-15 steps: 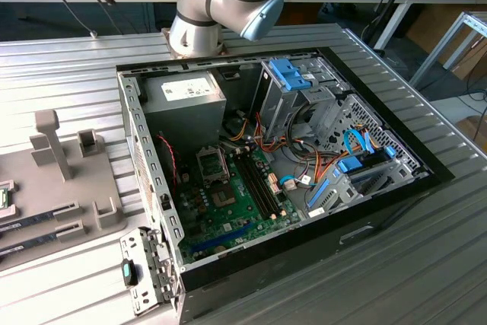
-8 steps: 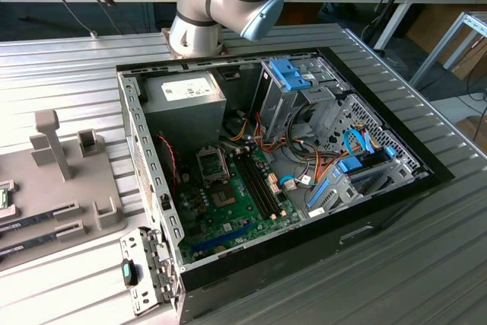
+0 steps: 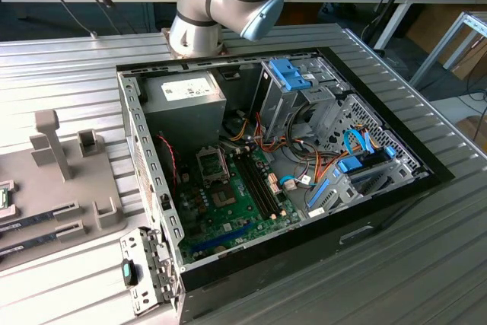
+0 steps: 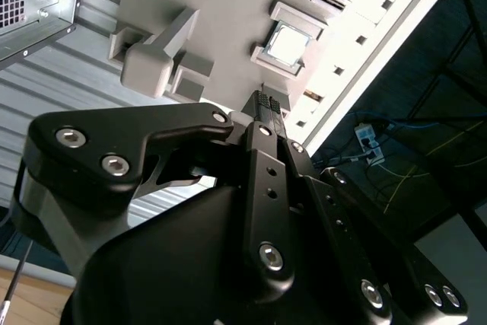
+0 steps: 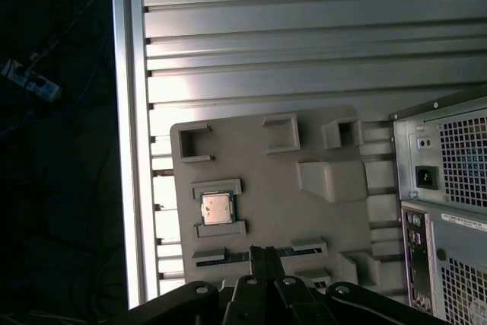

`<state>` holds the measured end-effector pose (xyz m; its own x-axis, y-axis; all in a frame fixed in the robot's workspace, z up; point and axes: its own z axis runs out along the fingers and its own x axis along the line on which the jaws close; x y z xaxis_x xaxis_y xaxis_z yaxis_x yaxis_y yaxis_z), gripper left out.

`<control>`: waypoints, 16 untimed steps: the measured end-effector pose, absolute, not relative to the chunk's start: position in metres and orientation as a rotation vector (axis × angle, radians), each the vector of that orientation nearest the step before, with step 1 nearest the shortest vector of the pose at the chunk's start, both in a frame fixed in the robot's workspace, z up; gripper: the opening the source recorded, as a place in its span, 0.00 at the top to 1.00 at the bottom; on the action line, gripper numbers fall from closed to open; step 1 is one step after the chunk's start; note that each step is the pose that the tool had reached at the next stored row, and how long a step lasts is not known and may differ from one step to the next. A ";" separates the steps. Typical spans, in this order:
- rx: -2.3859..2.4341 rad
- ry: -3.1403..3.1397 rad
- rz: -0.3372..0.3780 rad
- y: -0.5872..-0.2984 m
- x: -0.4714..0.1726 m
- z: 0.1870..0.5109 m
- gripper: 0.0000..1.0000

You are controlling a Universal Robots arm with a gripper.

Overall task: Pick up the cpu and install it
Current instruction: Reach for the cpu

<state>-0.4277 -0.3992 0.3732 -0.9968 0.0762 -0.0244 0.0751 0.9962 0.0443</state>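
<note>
My empty hand (image 5: 262,250), fingers (image 5: 256,258) pressed together, hovers near the cpu (image 5: 217,208) in its tray (image 5: 262,180): pickup step, I judge, needing them spread.

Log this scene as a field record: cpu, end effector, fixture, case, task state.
cpu: lying flat in a recess of the grey fixture plate, not grasped
end effector: fingers together, holding nothing, off the plate and apart from the cpu
computer case: open, lying on the ribbed metal table
socket frame: on the green board inside the case
task state: cpu not yet picked up
</note>
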 end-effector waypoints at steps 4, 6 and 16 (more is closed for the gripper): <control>0.118 3.112 0.068 -0.399 -0.428 0.372 0.89; 0.118 3.113 0.068 -0.399 -0.428 0.371 0.89; 0.118 3.112 0.068 -0.399 -0.430 0.367 0.89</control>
<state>-0.4304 -0.3993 0.3670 -0.9968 0.0762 -0.0245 0.0750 0.9962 0.0444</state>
